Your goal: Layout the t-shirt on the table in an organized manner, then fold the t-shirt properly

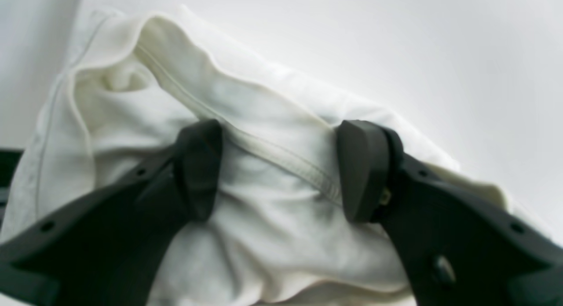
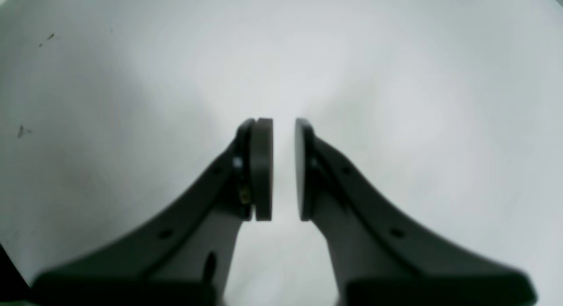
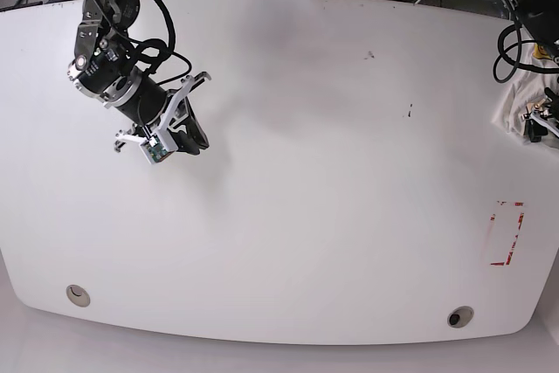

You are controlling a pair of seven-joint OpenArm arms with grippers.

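Here the right gripper (image 3: 188,133) hangs over the table (image 3: 288,181) near its far left corner. Its fingers are almost together, with only a thin gap, and they hold nothing. The middle of the table has just a few dark specks, and red tape marks (image 3: 507,233) sit near the right edge.

At the right edge lies the t-shirt (image 1: 246,165), bunched in a white heap that hangs partly off the side. The left gripper (image 1: 279,172) is right at it. Its fingers (image 1: 200,165) are spread wide, one on each side of a thick seam (image 1: 264,147), and they have let it go.

So this looks like the end: the shirt has been set aside. Next the left gripper should move away empty and leave the shirt at the right edge.
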